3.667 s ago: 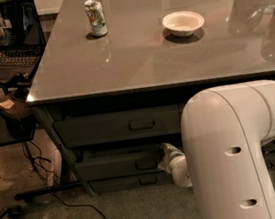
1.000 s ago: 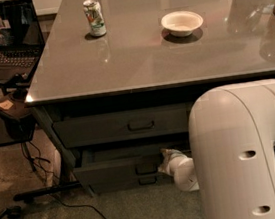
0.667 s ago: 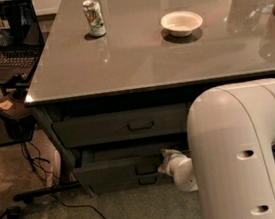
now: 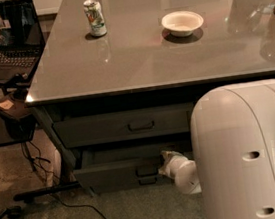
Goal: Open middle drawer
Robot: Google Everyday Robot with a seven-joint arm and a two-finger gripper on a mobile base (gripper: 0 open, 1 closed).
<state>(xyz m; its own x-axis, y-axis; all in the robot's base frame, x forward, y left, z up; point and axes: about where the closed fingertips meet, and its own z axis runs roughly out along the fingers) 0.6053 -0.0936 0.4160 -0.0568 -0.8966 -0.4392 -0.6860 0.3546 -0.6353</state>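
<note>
The grey table (image 4: 147,65) fills most of the room from where I stand, and its drawers hang below the near edge, so anything working them has to come in low. That explains the robot's big white arm (image 4: 239,153), bent down in front of the table's right side with its forearm reaching left under the tabletop.

The upper drawer (image 4: 95,129) sits flush and shut. Below it, the middle drawer (image 4: 106,177) stands forward of the frame, with a dark strip of its inside showing behind the front. I'd judge it part-way open, with more travel to go.

The laptop (image 4: 9,32) rests open on a side stand off the table's left end. The white bowl (image 4: 182,22) and the drink can (image 4: 95,17) sit well back on the tabletop, apart from each other and clear of the work below.

The gripper (image 4: 165,164) is down at the drawer front, touching or just beside the right end of the centre pull (image 4: 146,170), which is the natural place to haul from. Whether it is clamped on the pull I cannot tell.

The drawer itself is wide and shallow, dark grey, with a flat plain front. The small dark rectangular pull is its only feature.
</note>
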